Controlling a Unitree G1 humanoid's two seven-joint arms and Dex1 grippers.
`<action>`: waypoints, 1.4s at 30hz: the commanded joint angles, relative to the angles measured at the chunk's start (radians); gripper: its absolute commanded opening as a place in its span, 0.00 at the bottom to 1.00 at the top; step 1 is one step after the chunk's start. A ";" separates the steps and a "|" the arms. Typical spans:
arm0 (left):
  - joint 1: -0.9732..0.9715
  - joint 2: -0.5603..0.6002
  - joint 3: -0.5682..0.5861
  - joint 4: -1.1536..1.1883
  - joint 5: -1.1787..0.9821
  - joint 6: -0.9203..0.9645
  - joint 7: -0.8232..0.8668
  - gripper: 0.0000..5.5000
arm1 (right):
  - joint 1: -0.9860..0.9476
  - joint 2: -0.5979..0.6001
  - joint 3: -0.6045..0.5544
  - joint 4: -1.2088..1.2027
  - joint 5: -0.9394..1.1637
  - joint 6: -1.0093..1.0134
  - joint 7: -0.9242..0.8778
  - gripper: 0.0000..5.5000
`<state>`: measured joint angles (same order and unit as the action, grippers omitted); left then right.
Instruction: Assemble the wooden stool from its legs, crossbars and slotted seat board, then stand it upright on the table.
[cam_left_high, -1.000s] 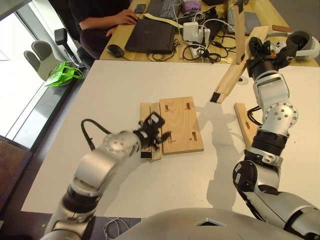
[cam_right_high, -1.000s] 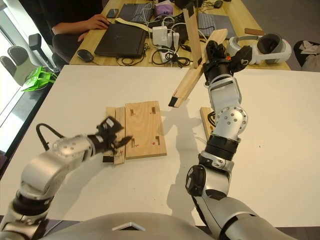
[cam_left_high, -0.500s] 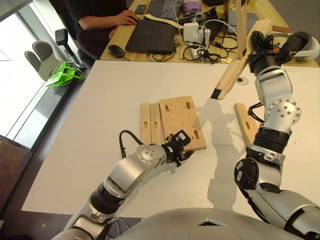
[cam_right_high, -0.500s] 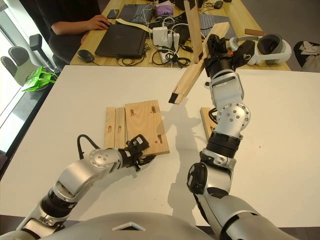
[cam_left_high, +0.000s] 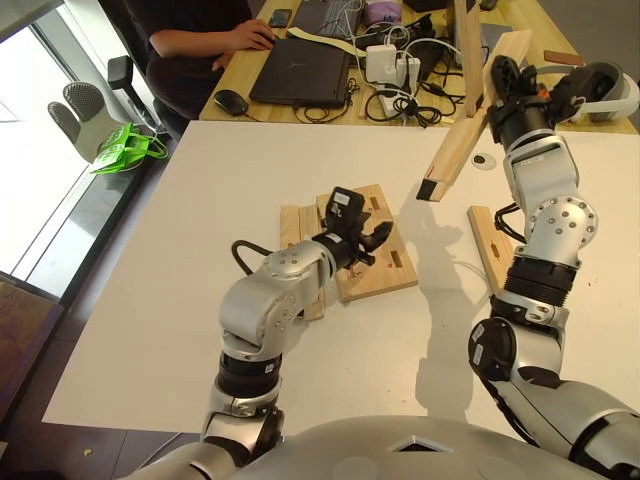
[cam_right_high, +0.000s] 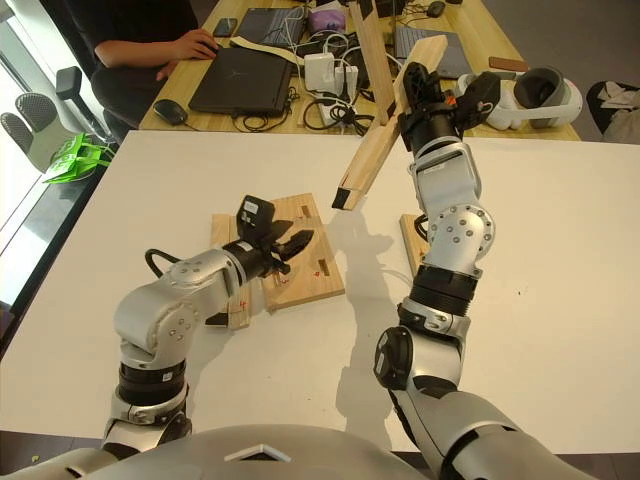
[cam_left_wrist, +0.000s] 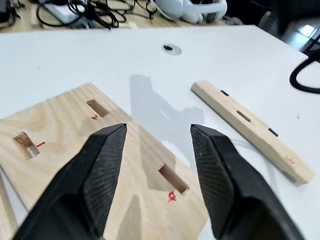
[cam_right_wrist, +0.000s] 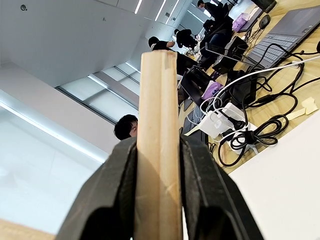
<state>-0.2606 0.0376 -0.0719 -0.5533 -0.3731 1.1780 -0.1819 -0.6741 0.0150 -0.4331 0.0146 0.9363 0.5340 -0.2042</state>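
- The white table (cam_left_high: 200, 220) holds the wooden stool parts.
- The seat board (cam_right_high: 318, 280) lies flat near the middle of the table. It is turned a bit crooked.
- The seat board has small slots (cam_left_wrist: 173, 179) cut in it, with red marks next to them.
- The left gripper (cam_left_wrist: 159, 132) is over the seat board. Its two black fingers (cam_left_wrist: 102, 170) are wide apart and there is nothing between them. They do not touch the wood.
- Two thin slats (cam_right_high: 220, 235) lie flat just to the left of the seat board. The left arm covers part of them.
- The right gripper (cam_right_wrist: 158, 145) is up high over the far right part of the table. Its fingers are squeezed tight on a leg frame (cam_left_high: 462, 140).
- One long piece of the leg frame slants down to the left. Its dark end (cam_left_high: 430, 190) hangs in the air above the table, a little past the far right corner of the seat board.
- Another piece of the leg frame (cam_left_high: 466, 50) sticks up near the right gripper.
- A loose bar (cam_left_wrist: 250, 127) with slots in it lies flat on the table to the right of the seat board, close to the right arm. It does not touch the board.
- A small round hole (cam_left_wrist: 171, 48) is in the table, farther back than the loose bar.
- On the far wooden desk sit a laptop (cam_left_high: 300, 75), a mouse (cam_left_high: 231, 100), a tangle of cables (cam_left_high: 400, 95) and a white headset (cam_left_high: 608, 90).
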 joint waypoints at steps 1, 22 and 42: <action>-0.061 0.008 0.188 -0.103 -0.086 0.162 -0.004 0.43 | 0.034 -0.035 0.087 -0.033 -0.088 -0.016 0.080 0.18; -0.196 -0.069 0.018 -0.071 -0.027 0.285 0.131 0.43 | 0.112 0.122 0.376 -0.005 -0.426 -0.219 0.261 0.18; -0.115 0.068 -0.025 -0.068 0.060 0.220 0.131 0.43 | 0.172 0.012 0.245 -0.252 -0.149 0.105 0.212 0.18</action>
<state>-0.3903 0.0817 -0.1054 -0.6167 -0.3314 1.4006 -0.0528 -0.5098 0.0629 -0.1610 -0.2011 0.7427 0.5918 -0.0076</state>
